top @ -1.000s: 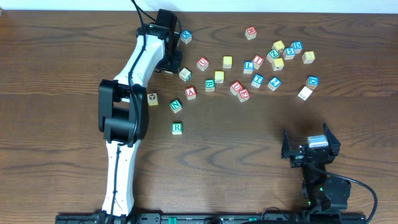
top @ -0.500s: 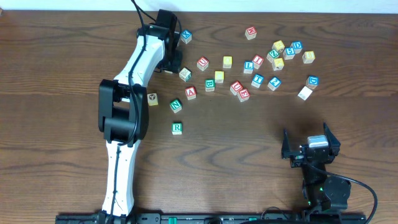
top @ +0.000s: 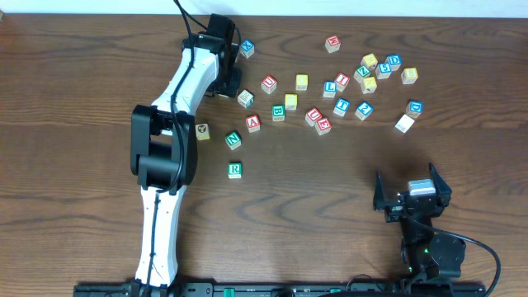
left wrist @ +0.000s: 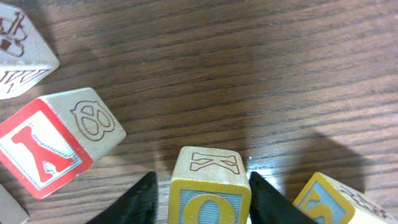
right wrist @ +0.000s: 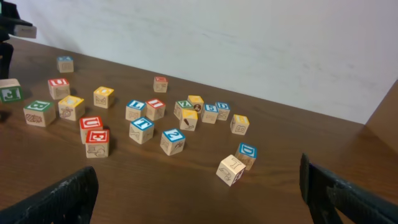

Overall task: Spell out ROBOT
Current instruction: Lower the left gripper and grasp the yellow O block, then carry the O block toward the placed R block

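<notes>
In the left wrist view a wooden cube with a yellow O (left wrist: 210, 186) stands on the table, with a black finger close against each of its sides. My left gripper (left wrist: 202, 208) is closing on it. From overhead the left gripper (top: 227, 82) covers that cube at the back left of the scatter. The green R cube (top: 235, 170) lies alone nearer the front. The green B cube (top: 278, 113) and the blue T cube (top: 341, 106) sit among the others. A yellow-faced cube (top: 302, 82) lies beside them. My right gripper (top: 411, 198) rests open at the front right, holding nothing.
Beside the cube between my left fingers lie a red-lettered cube (left wrist: 46, 149), a pale cube (left wrist: 22, 53) and a yellow-and-blue cube (left wrist: 329, 199). A green N cube (top: 233, 139) and a red A cube (top: 253, 123) lie near R. Several more cubes (top: 369, 63) cluster at the back right.
</notes>
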You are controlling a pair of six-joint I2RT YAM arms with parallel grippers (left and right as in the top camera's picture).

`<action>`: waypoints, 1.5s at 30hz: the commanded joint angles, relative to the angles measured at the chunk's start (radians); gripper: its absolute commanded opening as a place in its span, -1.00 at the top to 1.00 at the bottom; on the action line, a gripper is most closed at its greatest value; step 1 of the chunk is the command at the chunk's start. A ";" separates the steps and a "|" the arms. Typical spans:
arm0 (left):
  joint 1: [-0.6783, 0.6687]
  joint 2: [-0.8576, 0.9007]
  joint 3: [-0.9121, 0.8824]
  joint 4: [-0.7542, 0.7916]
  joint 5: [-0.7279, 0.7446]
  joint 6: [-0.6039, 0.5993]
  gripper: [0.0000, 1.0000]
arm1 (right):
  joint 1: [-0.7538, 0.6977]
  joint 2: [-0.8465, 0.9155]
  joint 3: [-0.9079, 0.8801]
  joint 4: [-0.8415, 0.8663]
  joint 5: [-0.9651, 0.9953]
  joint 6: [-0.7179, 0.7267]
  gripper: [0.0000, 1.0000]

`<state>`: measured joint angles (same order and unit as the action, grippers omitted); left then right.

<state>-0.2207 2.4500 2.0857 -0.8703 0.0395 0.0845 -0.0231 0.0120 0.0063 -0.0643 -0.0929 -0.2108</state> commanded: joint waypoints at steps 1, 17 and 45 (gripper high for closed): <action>-0.001 0.016 -0.008 -0.002 0.006 0.005 0.15 | -0.003 -0.005 -0.001 -0.005 0.004 0.016 -0.98; -0.001 0.016 -0.008 -0.002 0.006 0.005 0.40 | -0.003 -0.005 -0.001 -0.005 0.004 0.016 -0.99; -0.001 -0.204 0.000 -0.018 0.006 0.004 0.78 | -0.003 -0.005 -0.001 -0.005 0.004 0.016 -0.99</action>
<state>-0.2207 2.3478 2.0857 -0.8791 0.0467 0.0834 -0.0231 0.0120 0.0063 -0.0643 -0.0929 -0.2108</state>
